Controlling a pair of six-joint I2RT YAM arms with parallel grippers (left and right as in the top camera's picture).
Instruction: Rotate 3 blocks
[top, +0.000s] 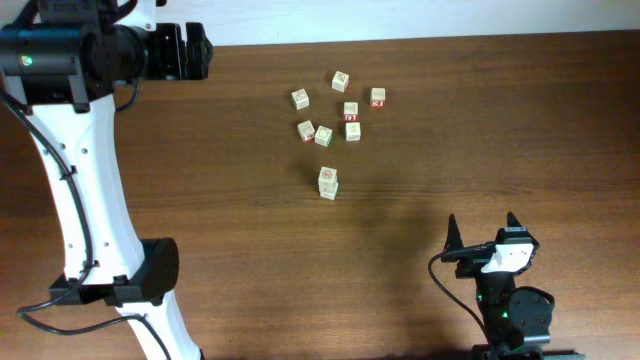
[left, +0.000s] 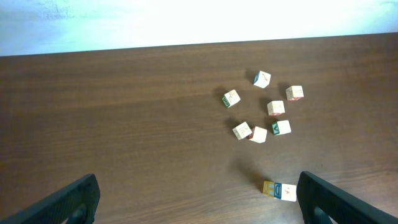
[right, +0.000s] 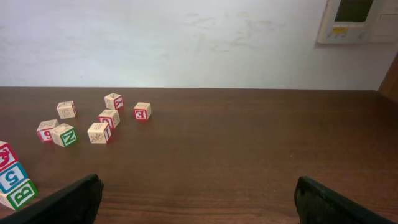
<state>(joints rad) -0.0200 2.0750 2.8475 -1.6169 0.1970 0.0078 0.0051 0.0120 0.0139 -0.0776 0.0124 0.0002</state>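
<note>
Now idle: left gripper (top: 203, 52) and right gripper (top: 483, 228) both with jaws wide apart, holding nothing.
Leaves the blocks (top: 328, 176) midway on the surface (top: 250, 250), ahead and left of the right jaws, seemingly nearer that arm.

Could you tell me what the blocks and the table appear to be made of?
The blocks look like wood: pale matte faces with printed red, green and blue letters. The table looks like wood or wood-look laminate: dark brown, visible grain, slight sheen.
</note>
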